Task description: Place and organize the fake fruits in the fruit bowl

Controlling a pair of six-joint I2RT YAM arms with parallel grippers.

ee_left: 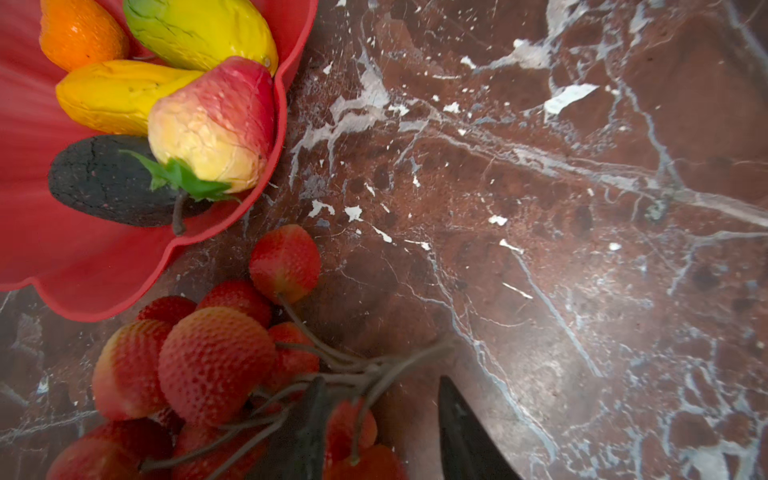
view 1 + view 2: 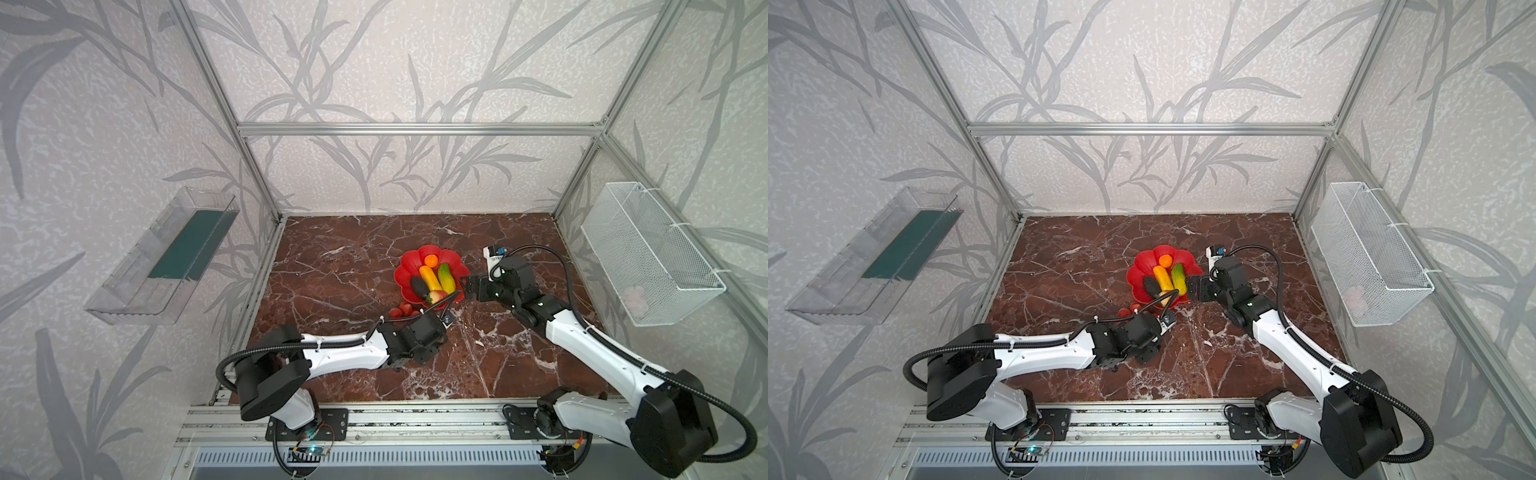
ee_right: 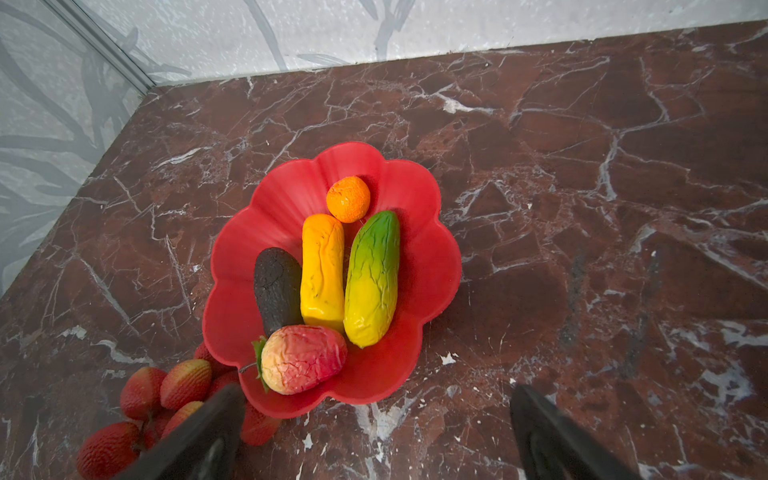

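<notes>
Fruit positions: small orange (image 3: 348,198), yellow oblong (image 3: 323,270), green-yellow oblong (image 3: 372,278), dark oval (image 3: 276,286) and red-yellow peach (image 3: 303,359) lie inside the fruit bowl (image 3: 436,266). The red berry cluster (image 1: 208,361) lies on the marble table (image 2: 332,249), just beside the bowl's rim. My left gripper (image 1: 380,386) stands partly open, jaws straddling the cluster's stem without clamping it. My right gripper (image 3: 378,395) stands wide open and empty, near the bowl's other side.

Right claw (image 3: 376,390) wide — left claw (image 1: 380,384) half-parted.
</notes>
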